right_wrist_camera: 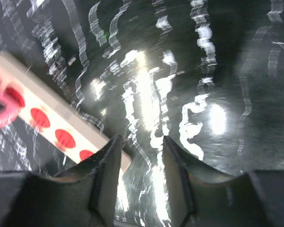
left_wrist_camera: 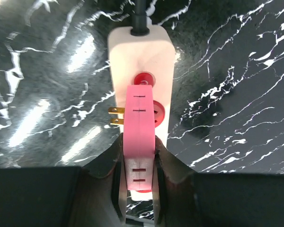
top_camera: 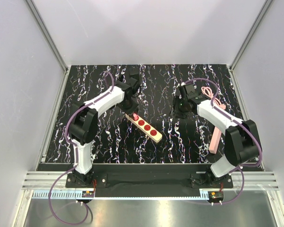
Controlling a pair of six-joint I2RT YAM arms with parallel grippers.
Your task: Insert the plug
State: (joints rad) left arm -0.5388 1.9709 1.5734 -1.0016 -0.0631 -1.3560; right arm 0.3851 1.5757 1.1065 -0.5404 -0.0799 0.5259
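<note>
My left gripper (left_wrist_camera: 138, 189) is shut on a flat pink plug (left_wrist_camera: 139, 137); no black boxy plug shows in any view. Its two brass prongs (left_wrist_camera: 115, 117) point left, sideways. I hold it just above the cream power strip (left_wrist_camera: 142, 52), over its far-end red socket (left_wrist_camera: 160, 113). In the top view the strip (top_camera: 144, 124) lies diagonally mid-table with the left gripper (top_camera: 131, 115) at its far end. My right gripper (right_wrist_camera: 139, 165) is open and empty above the table, to the right of the strip; it also shows in the top view (top_camera: 180, 111).
A black cord (left_wrist_camera: 139, 16) leaves the strip's far end. A coiled pink cable (top_camera: 209, 92) and a long pink bar (top_camera: 217, 137) lie at the right, by the right arm. Grey walls enclose the black marbled table (top_camera: 104, 142).
</note>
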